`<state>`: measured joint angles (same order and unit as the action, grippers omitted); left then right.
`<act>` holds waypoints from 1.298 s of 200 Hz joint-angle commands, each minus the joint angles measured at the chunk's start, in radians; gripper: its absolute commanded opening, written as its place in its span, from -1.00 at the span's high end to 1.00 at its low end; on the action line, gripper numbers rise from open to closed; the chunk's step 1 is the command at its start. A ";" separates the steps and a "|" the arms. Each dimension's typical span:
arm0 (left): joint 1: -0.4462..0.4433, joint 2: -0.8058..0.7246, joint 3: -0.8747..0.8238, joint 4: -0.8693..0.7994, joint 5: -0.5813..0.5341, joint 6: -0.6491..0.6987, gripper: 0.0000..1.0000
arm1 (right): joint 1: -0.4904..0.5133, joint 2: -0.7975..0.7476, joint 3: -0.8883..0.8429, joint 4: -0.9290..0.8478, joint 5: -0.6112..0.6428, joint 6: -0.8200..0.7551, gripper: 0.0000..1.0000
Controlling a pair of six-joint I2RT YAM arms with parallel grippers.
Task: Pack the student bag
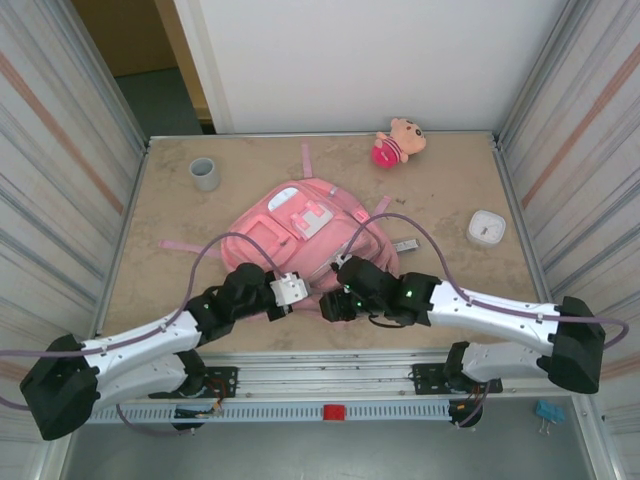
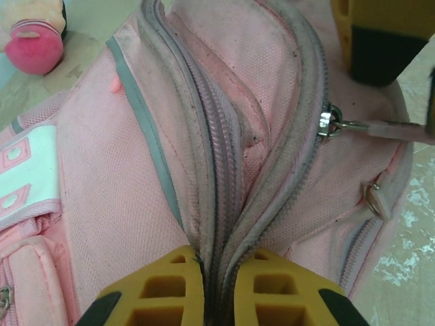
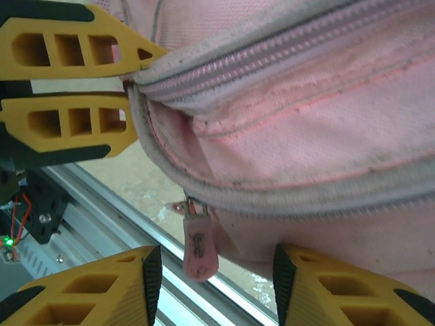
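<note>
Looks barely started: left hand (image 2: 219, 263) clamped on student bag (image 1: 262, 226) seam, right hand (image 3: 215, 263) wide around zipper pull (image 3: 198, 248), doll (image 1: 398, 142) unpacked.

student bag (image 1: 300, 235) | pink fabric, white-trimmed pockets | flat, pockets up, centre of table (image 1: 160, 290) | near zipper gaping open

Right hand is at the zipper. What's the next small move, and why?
Probably close the right hand on the zipper pull. The pull hangs untouched in the gap between its open fingers, and the left hand is clamped on the student bag at its zipper edge, bracing the fabric for a pull.
</note>
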<state>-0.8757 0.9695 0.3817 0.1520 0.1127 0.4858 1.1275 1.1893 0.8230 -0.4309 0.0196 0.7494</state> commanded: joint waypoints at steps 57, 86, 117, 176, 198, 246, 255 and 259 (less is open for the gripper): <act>0.001 0.012 0.039 0.022 0.107 -0.103 0.88 | 0.008 0.094 0.131 -0.050 0.203 -0.002 0.46; 0.001 0.001 0.036 -0.002 0.069 -0.094 0.88 | 0.001 0.047 0.120 -0.107 0.247 0.015 0.71; 0.010 -0.026 0.037 -0.065 -0.005 -0.071 0.87 | -0.047 -0.045 0.069 -0.160 0.221 0.015 0.84; 0.037 -0.080 0.049 -0.140 -0.024 -0.072 0.80 | -0.265 -0.193 -0.039 -0.167 -0.011 -0.051 0.90; 0.038 -0.084 0.069 -0.150 0.011 -0.163 0.51 | -0.272 -0.220 -0.058 -0.100 -0.096 -0.071 0.94; 0.037 -0.231 0.182 -0.350 -0.312 -0.716 -0.41 | -0.248 -0.204 -0.073 -0.051 -0.128 -0.070 0.98; 0.040 -0.258 0.195 -0.435 -0.399 -0.831 -0.47 | -0.243 -0.181 -0.071 -0.051 -0.123 -0.070 0.98; 0.042 -0.269 0.200 -0.476 -0.433 -0.885 -0.49 | -0.240 -0.174 -0.073 -0.050 -0.122 -0.071 0.98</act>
<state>-0.8490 0.7769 0.5114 -0.1413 -0.0559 -0.0101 0.8730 0.9966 0.7513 -0.5037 -0.0891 0.6983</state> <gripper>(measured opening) 0.716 0.071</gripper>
